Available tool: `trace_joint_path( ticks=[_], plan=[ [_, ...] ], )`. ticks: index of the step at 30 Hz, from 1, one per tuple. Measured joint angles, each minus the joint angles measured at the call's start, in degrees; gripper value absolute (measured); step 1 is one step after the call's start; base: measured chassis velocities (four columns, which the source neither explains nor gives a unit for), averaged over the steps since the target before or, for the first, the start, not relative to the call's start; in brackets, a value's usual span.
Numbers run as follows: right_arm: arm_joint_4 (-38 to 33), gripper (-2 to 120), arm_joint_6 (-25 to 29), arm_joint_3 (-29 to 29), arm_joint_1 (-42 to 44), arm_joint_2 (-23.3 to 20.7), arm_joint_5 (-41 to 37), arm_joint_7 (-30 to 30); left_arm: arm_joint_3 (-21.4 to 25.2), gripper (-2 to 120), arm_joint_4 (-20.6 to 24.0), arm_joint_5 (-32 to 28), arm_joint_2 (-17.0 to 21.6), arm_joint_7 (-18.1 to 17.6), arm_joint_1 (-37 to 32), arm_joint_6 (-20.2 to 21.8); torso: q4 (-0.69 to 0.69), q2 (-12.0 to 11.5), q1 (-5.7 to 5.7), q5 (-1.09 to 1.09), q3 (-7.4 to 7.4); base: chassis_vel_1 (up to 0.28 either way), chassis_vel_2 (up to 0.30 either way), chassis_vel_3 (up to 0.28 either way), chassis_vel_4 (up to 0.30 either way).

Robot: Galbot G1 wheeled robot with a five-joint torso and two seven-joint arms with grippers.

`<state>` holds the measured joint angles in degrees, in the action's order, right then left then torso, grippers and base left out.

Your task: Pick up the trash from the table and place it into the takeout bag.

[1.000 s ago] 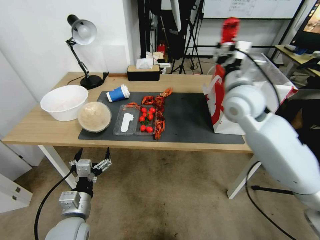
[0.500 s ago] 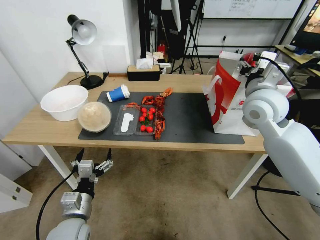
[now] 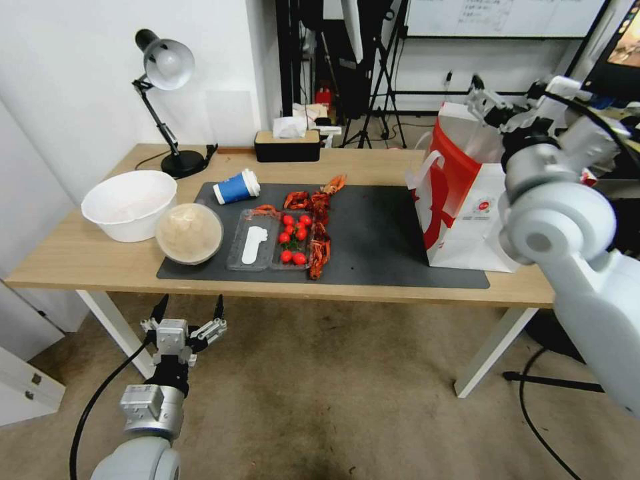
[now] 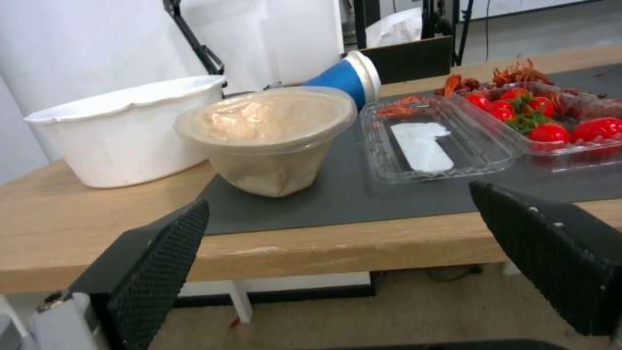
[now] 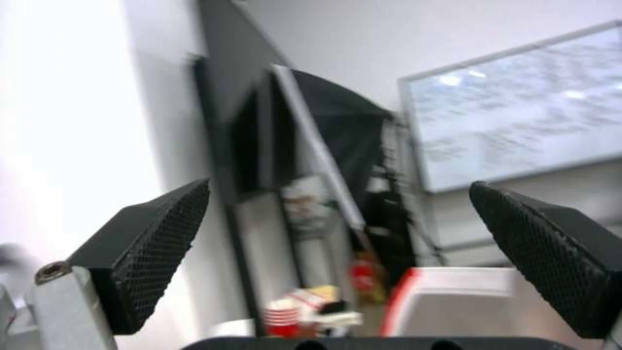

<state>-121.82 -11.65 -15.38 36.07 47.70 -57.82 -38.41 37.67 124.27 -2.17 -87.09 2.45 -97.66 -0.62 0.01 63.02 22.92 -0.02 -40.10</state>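
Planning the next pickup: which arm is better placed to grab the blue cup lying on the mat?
Probably the left. Its open claw hangs below the table edge, on the side of the blue cup; the right claw, open, is up over the takeout bag.

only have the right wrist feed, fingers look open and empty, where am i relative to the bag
Observer: The right gripper is up by the top rim of the takeout bag, which stands at the right end of the table.
Operator: where's the blue cup
Observer: The blue paper cup lies on its side at the far left corner of the dark mat, with the round tub nearer the front edge.
Operator: and the left arm
Observer: The left gripper hangs below the table's front edge, fingers open, holding nothing.
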Motion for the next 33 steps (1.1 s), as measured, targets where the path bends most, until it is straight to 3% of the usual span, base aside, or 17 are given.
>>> trace_joint_path(
  ticks=[3, 12, 15, 16, 17, 18, 25, 33],
  plan=[
    [-5.27, 100, 8.97, -4.63, 11.16, -2.95, 1.90, 12.84, -0.03, 100, 0.12, -0.01, 0.29, 0.02, -0.18, -0.05, -0.02, 0.00, 0.00, 0.02, 0.00, 0.000, 0.000, 0.000, 0.000],
    [-9.92, 100, 15.29, -8.42, 23.01, -2.74, 8.71, 22.39, -0.35, 100, 0.13, -0.02, 0.34, 0.02, -0.16, -0.24, 0.00, 0.00, 0.00, 0.01, 0.00, 0.000, 0.000, 0.000, 0.000],
    [-11.99, 100, 18.74, -10.06, 33.72, -1.14, 18.50, 27.09, -0.50, 100, 0.13, -0.05, 0.41, 0.02, -0.10, -0.32, -0.02, 0.00, -0.01, 0.02, 0.00, 0.000, 0.000, 0.000, 0.000],
    [-11.99, 100, 18.74, -10.06, 33.72, -1.14, 18.50, 27.09, -0.50, 100, 0.13, -0.05, 0.41, 0.02, -0.10, -0.32, -0.02, 0.00, -0.01, 0.02, 0.00, 0.000, 0.000, 0.000, 0.000],
    [-12.53, 100, 21.06, -10.28, 39.47, 0.70, 24.53, 28.45, -0.54, 100, 0.13, -0.09, 0.52, 0.03, -0.09, -0.34, -0.01, 0.01, -0.01, 0.01, 0.00, 0.000, 0.000, 0.000, 0.000],
    [-12.46, 100, 23.79, -9.72, 45.22, 3.00, 31.01, 28.80, -0.55, 100, 0.13, -0.11, 0.64, 0.05, -0.06, -0.36, -0.03, 0.01, -0.01, 0.02, 0.00, 0.000, 0.000, 0.000, 0.000],
    [-8.78, 100, 29.86, -6.34, 57.65, 9.17, 46.42, 22.90, -0.57, 100, -0.43, -0.23, 0.73, 0.08, 0.20, -0.51, -0.01, 0.01, -0.01, 0.01, 0.00, 0.000, 0.000, 0.000, 0.000],
    [-3.81, 100, 30.93, -3.34, 61.45, 11.72, 48.62, 15.28, -0.41, 100, -0.99, -0.36, 0.75, 0.08, 0.58, -0.56, -0.01, 0.00, -0.01, 0.01, 0.00, 0.000, 0.000, 0.000, 0.000]
  ],
)
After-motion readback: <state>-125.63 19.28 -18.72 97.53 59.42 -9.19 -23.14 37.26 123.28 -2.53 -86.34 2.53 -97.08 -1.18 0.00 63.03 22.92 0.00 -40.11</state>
